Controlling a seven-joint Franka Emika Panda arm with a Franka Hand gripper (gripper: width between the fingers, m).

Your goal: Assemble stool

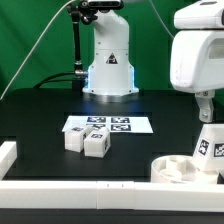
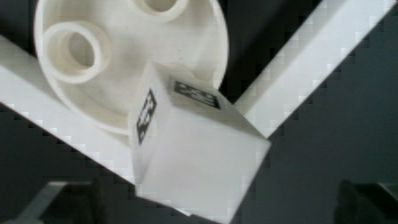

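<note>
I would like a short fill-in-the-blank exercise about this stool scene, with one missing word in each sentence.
1. Two legs lie just in front of the ____ board.
2. The round seat has round ____ in it.
3. A third leg stands on the seat, and its tag is black and ____.
4. The table surface is ____.

Missing words: marker; holes; white; black

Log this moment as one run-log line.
stage: leg placement | gripper: open, above leg | leg: on seat | two legs: by marker board
</note>
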